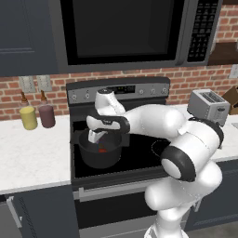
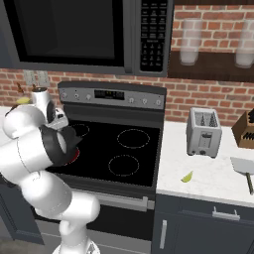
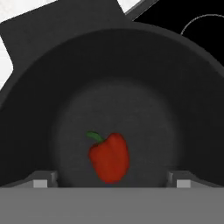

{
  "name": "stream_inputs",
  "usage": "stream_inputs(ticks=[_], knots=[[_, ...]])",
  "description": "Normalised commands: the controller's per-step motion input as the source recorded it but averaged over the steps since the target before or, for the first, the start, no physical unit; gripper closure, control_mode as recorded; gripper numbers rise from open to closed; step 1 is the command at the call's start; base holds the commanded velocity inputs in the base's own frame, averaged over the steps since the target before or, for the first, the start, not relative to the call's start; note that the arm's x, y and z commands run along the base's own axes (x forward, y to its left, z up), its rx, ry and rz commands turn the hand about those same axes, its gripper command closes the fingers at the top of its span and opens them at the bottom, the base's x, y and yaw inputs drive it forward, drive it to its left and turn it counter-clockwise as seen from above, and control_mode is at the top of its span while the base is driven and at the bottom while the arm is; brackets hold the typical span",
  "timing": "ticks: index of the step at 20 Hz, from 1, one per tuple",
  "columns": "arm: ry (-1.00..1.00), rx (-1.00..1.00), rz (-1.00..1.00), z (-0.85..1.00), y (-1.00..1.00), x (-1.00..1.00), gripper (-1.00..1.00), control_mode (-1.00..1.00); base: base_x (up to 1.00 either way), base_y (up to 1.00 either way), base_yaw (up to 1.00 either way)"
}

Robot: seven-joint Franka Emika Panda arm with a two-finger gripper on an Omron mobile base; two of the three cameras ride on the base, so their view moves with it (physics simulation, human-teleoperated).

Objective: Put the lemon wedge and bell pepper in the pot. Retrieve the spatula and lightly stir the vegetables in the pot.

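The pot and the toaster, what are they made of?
The pot looks like dark grey metal with a dull, matte finish: no bright reflections inside. The toaster seems to be brushed silvery metal, pale and lightly shiny. Both are rendered, so that's a guess.

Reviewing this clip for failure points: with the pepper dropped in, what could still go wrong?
1. The open gripper hangs inside the pot over the bell pepper; lifting out carelessly might clip the rim.
2. The lemon wedge lies on the far counter near the toaster; being tiny, it may slip the fingers.
3. The spatula sits at the counter's edge, a long reach.
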Motion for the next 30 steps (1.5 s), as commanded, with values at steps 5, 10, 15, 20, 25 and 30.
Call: stream_inputs(ticks=[5, 10, 15, 20, 25, 30], knots=[[-0.15, 0.05, -0.02, 0.64, -0.19, -0.24, -1.00, -1.00, 0.00, 0.00, 0.00], [-0.01, 0.04, -0.11, 0.40, -0.61, -0.41, -1.00, -1.00, 0.00, 0.00, 0.00], [0.03, 0.02, -0.23, 0.28, -0.97, -0.49, -1.00, -1.00, 0.00, 0.00, 0.00], [0.13, 0.00, -0.47, 0.04, -1.00, -0.33, -1.00, -1.00, 0.00, 0.00, 0.00], [0.14, 0.00, -0.58, 0.00, -1.00, -0.05, -1.00, -1.00, 0.00, 0.00, 0.00], [0.19, 0.00, -0.60, 0.00, -1.00, 0.00, -1.00, -1.00, 0.00, 0.00, 0.00]])
